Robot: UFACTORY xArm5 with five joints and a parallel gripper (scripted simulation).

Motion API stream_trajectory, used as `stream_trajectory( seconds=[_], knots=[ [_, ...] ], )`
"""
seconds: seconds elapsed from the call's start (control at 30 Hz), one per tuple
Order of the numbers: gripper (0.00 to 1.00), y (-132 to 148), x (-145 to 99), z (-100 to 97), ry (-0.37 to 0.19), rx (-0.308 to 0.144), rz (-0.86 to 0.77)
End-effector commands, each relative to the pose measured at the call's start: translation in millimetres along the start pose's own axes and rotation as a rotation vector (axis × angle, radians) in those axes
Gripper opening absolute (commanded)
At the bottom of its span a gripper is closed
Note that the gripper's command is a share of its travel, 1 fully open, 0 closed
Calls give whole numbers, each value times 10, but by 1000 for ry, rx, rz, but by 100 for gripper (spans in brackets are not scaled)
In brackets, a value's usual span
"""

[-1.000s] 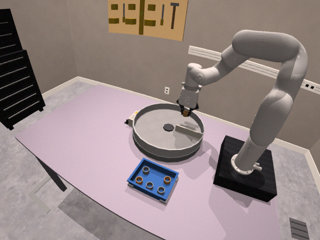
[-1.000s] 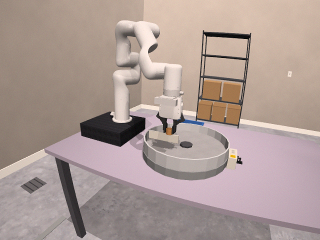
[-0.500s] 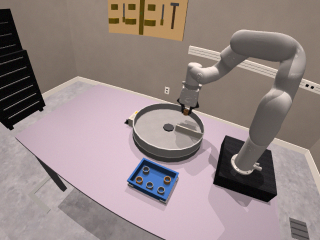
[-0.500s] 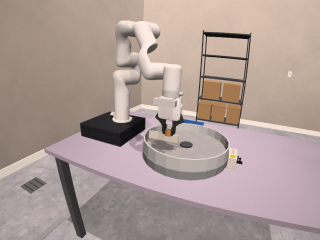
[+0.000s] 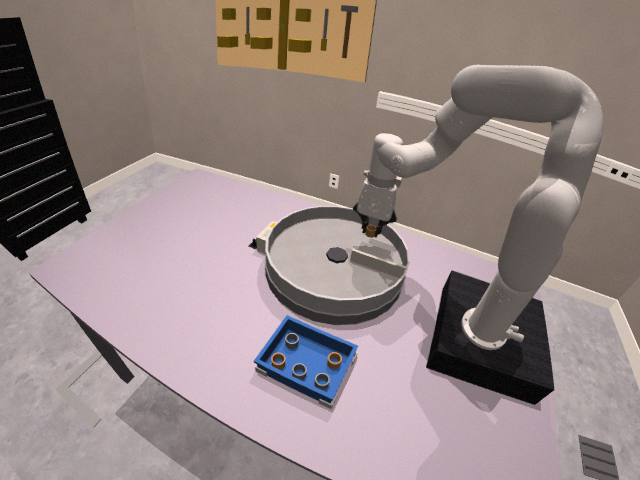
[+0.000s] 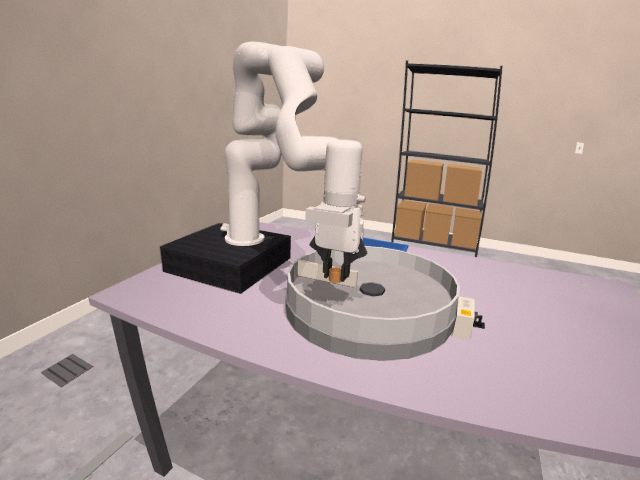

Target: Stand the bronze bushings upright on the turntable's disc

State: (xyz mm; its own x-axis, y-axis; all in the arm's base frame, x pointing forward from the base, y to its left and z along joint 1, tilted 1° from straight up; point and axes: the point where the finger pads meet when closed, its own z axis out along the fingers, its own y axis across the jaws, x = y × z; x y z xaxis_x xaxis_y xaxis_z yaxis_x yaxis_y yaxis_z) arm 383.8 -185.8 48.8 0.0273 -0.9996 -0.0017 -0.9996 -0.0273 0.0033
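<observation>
My gripper (image 5: 371, 227) is shut on a bronze bushing (image 5: 371, 228), held upright low over the far right part of the turntable's grey disc (image 5: 330, 263). In the exterior view the gripper (image 6: 336, 269) holds the bushing (image 6: 336, 274) just beside a pale upright bar (image 6: 330, 274); I cannot tell whether the bushing touches the disc. The dark hub (image 5: 336, 254) sits at the disc's centre, apart from the bushing. The blue crate (image 5: 306, 358) holds two bronze bushings (image 5: 278, 360) (image 5: 334, 359) and three steel ones (image 5: 292, 339) (image 5: 299, 369) (image 5: 322, 380).
A raised rim (image 5: 279, 289) rings the disc. The pale bar (image 5: 376, 260) stands on the disc right of the hub. A small control box (image 6: 463, 317) sits against the turntable. The arm's black base block (image 5: 491, 335) stands right of the crate.
</observation>
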Motion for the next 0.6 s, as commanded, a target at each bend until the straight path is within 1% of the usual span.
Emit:
stream_trajectory(
  seconds=[0.0, 0.4, 0.57],
  knots=[
    [0, -21, 11, 2, 3, 5, 0],
    [0, -21, 11, 7, 3, 5, 0],
    [0, -21, 11, 38, 3, 5, 0]
  ],
)
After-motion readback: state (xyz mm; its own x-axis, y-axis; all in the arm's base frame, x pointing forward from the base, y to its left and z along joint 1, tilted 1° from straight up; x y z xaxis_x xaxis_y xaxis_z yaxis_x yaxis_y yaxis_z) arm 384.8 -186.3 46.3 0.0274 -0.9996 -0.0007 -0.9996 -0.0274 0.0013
